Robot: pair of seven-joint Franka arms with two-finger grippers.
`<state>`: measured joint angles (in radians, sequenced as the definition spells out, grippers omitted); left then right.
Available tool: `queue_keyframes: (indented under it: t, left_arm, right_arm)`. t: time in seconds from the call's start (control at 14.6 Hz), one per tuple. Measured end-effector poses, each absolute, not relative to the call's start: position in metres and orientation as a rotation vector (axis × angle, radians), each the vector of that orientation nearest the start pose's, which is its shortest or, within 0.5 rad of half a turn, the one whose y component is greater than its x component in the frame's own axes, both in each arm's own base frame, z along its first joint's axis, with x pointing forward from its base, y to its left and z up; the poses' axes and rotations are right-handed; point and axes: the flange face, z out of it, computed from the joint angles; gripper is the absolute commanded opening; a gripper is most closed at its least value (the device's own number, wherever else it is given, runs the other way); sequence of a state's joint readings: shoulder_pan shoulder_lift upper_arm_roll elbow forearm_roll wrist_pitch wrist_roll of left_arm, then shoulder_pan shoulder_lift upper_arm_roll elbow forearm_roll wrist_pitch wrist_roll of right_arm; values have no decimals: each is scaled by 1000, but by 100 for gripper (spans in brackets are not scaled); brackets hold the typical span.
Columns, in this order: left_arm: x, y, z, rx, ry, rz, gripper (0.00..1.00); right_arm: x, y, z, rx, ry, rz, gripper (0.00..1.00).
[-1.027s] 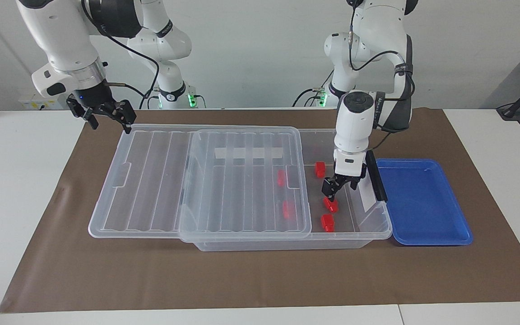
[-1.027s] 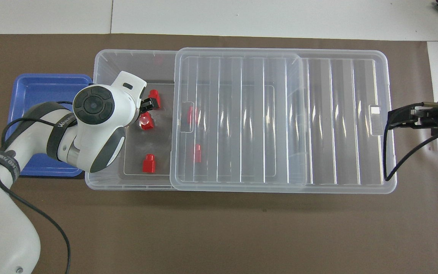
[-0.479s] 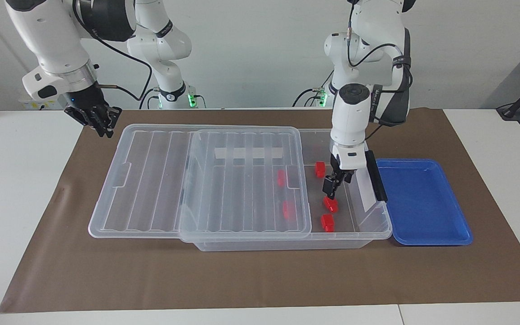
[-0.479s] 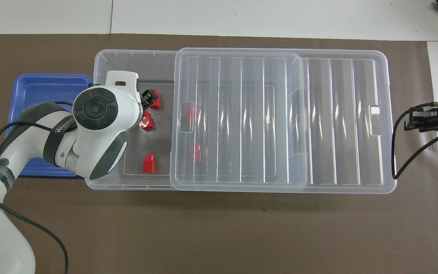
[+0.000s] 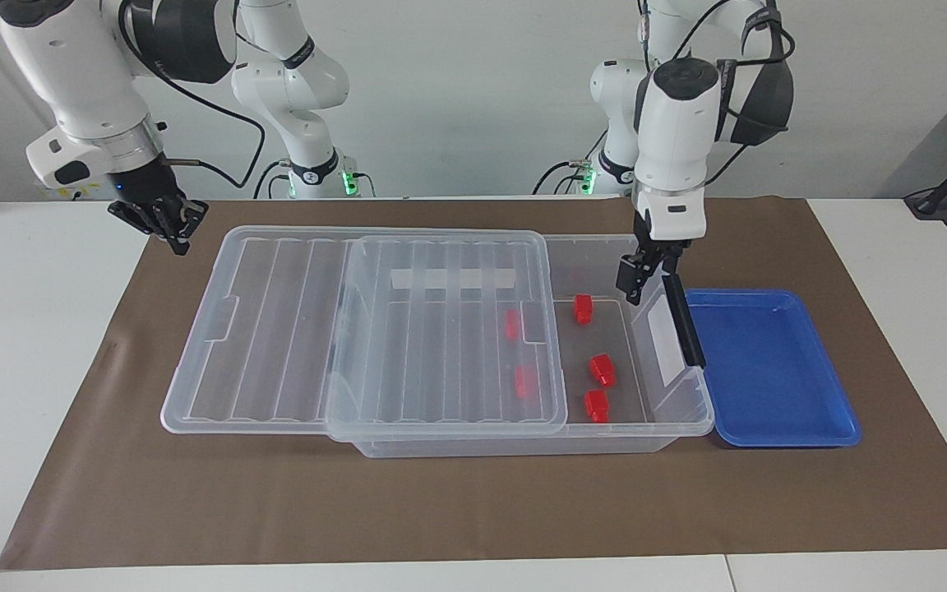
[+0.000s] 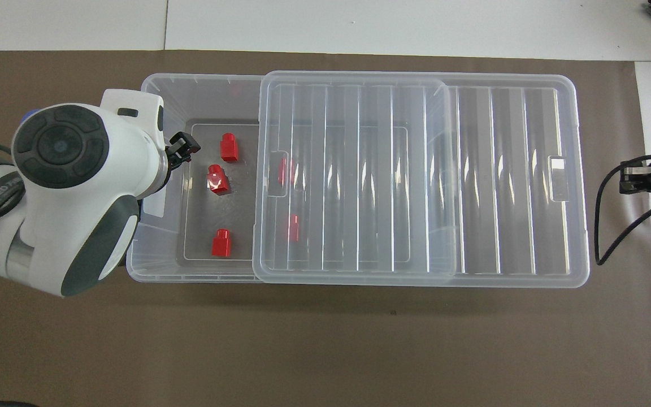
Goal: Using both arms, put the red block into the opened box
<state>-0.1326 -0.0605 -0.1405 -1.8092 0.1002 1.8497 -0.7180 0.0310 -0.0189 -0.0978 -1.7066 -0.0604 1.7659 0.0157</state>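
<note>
The clear box (image 5: 523, 442) (image 6: 190, 276) lies open at the left arm's end, its ribbed lid (image 5: 293, 329) (image 6: 472, 175) slid toward the right arm's end. Several red blocks lie inside. Three sit on the uncovered floor (image 5: 582, 308) (image 5: 602, 369) (image 5: 597, 405) (image 6: 228, 147) (image 6: 218, 178) (image 6: 222, 243); two more show through the lid (image 5: 512, 324) (image 6: 294, 228). My left gripper (image 5: 631, 281) (image 6: 185, 150) hangs open and empty over the box's open end, above the blocks. My right gripper (image 5: 171, 227) (image 6: 633, 180) is shut on nothing, over the mat just off the lid's end.
A shallow blue tray (image 5: 769, 362) lies against the box at the left arm's end. A black latch bar (image 5: 683, 321) stands along that end wall of the box. A brown mat (image 5: 441, 510) covers the table under everything.
My left gripper has risen out of the box, away from the middle red block, which stays on the floor. My right gripper has shut and drawn a little away from the lid's end.
</note>
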Motion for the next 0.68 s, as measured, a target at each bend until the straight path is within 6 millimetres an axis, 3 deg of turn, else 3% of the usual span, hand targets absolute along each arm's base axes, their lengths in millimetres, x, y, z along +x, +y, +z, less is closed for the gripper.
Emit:
queue_keyframes:
  t: [0.21, 0.41, 0.68]
  left_arm:
    - [527, -94, 591, -3054, -484, -171, 100]
    - [519, -74, 601, -3057, -372, -135, 100]
    - [517, -19, 628, -3061, -221, -145, 100]
  right_arm:
    - [583, -69, 557, -3211, 16, -170, 0]
    - [607, -93, 517, -3225, -88, -203, 0]
    - [620, -98, 474, -3202, -217, -182, 0]
